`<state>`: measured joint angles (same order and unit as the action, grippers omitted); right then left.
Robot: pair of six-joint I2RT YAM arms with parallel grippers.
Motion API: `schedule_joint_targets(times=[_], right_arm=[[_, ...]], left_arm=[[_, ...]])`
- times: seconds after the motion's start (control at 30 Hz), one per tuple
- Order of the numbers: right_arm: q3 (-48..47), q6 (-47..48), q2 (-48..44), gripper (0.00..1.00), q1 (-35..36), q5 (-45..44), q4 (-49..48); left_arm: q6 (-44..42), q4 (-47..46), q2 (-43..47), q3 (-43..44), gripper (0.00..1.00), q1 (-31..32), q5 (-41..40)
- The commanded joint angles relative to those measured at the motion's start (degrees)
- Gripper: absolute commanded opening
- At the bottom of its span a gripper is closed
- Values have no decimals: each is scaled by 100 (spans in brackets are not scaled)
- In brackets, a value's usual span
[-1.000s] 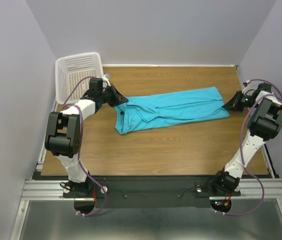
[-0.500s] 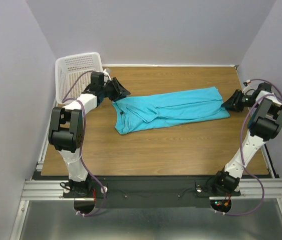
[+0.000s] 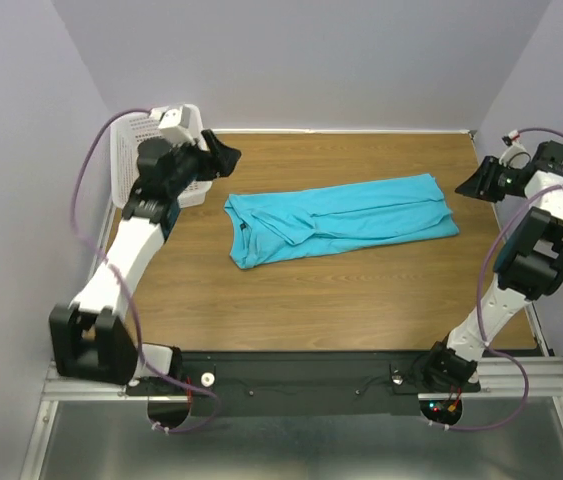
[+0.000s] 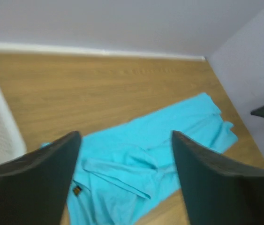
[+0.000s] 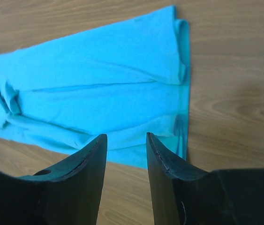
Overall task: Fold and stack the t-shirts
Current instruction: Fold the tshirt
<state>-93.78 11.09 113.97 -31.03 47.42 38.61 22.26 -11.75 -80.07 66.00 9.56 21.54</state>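
Top view, shirt: the shirt [image 3: 341, 222] lies mid-frame on the desk [image 3: 341, 310], folded lengthwise into a long strip, with the collar end left and the hem right.
Top view, hands: your left hand [image 3: 223, 158] hangs at upper left by the basket [image 3: 151, 135], and your right hand [image 3: 473, 184] is at upper right; both are clear of the cloth.
Left wrist view: the fingers are spread wide with nothing between them; the shirt fills the lower middle, its dark label [image 4: 77, 191] at lower left.
Right wrist view: the fingers are parted and empty; the hem edge [image 5: 184, 70] runs down the right side above them.
Handling: expect light, limp cloth that sags, drags on the wood and lets its layers slide apart; nothing to break.
Where to hold: pinch all layers at both corners of one short end, likely the hem, and lift them together so the fold doesn't spill open.
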Motion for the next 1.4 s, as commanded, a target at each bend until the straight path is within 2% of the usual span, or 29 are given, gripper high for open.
schedule_joint_targets(times=[0.0, 0.03, 0.1, 0.13, 0.2, 0.23, 0.3, 0.37, 0.4, 0.53, 0.6, 0.87, 1.07, 1.37], right_arm=[[131, 1462, -498, 45, 369, 407, 479], [149, 2301, -560, 46, 717, 469, 968], [219, 3001, -639, 46, 1202, 409, 1297], [298, 3282, -700, 46, 1735, 426, 1394], [500, 3785, -859, 46, 2326, 321, 1421], [509, 3873, -868, 46, 2947, 225, 1404], [352, 3726, -754, 46, 3861, -91, 1228], [168, 3384, -587, 47, 4409, -372, 992], [-42, 3330, -404, 46, 4917, -617, 938], [-351, 3058, -43, 50, 5938, -1549, 422], [-465, 3074, 124, 53, 6169, -1962, 367], [-352, 3154, 389, 54, 6829, -2597, 130], [-431, 2846, 635, 54, 6917, -3124, -160], [-369, 2688, 810, 52, 7075, -3256, -196]], left_arm=[[-435, -671, 1574, -1491, 98, -147, -1186], [-337, -801, 2000, -1728, 99, -226, -952], [-91, -803, 2267, -2248, 99, -332, -495], [-3, -594, 2399, -2345, 97, -367, -336], [357, -347, 2444, -2635, 92, -367, 33], [462, -241, 2453, -2758, 86, -367, 191], [908, -214, 2496, -3126, 82, -367, 613], [1104, -196, 2558, -3329, 81, -367, 877], [1288, -74, 2636, -3487, 81, -367, 922], [1351, 522, 2935, -3602, 81, -367, 581], [1412, 647, 3102, -3742, 81, -376, 553], [1457, 814, 3217, -3998, 81, -376, 553], [1439, 806, 3217, -4095, 81, -376, 606], [1518, 674, 3235, -4235, 81, -376, 676]])
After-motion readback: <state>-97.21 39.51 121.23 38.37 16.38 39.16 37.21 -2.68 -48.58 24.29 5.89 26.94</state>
